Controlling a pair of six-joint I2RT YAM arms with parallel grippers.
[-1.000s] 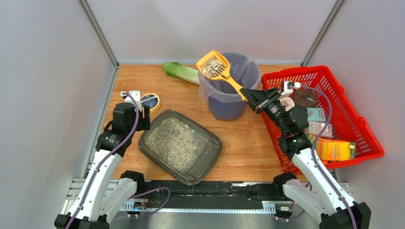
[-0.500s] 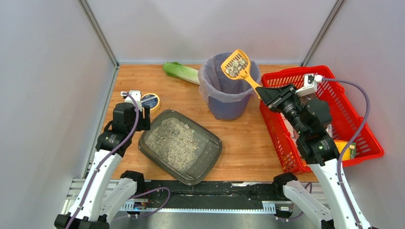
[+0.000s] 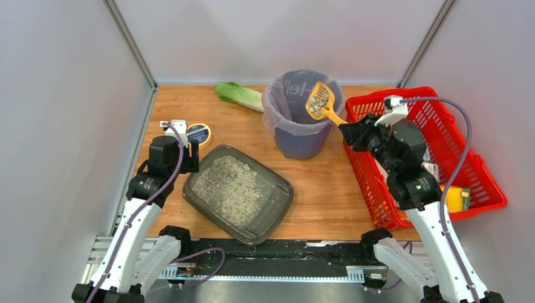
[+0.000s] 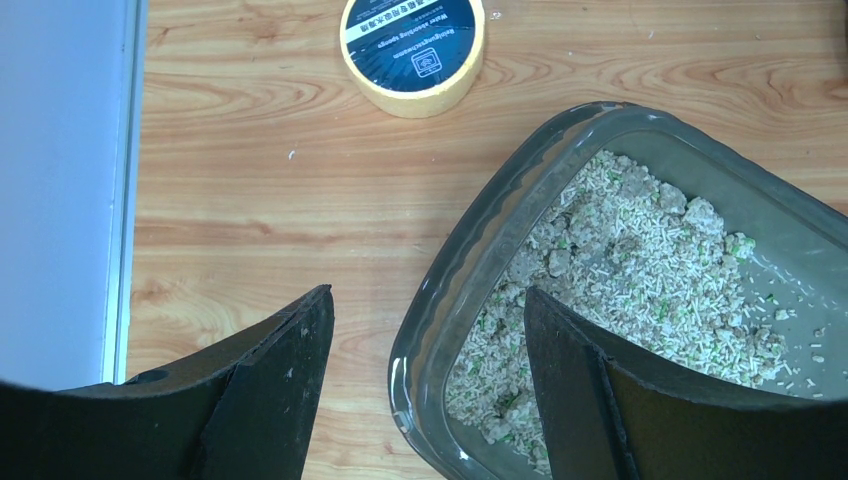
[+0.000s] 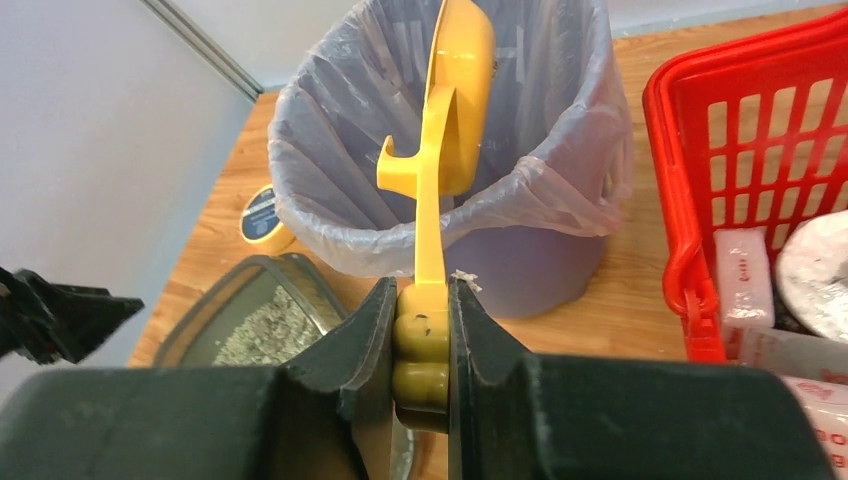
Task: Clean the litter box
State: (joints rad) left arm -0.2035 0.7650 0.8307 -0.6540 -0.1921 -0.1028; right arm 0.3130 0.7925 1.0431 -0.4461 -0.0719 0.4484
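Litter box (image 3: 238,192) sits near-left on the tabletop (image 3: 315,183). The left fingers (image 4: 270,380) hang spread wide over its rim, holding nothing. Further back, the right fingers (image 5: 350,370) are clamped tight on the yellow scoop (image 3: 320,101) handle, tipped on edge over the purple-lined bin (image 3: 284,129). I'd roll it fully and shake low inside the rim so no clumps spill.

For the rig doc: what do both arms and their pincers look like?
The left arm and right arm: white links, black joints, purple cable looping alongside. The left pincer and right pincer: black, two wedge-shaped fingers, small white camera block behind.
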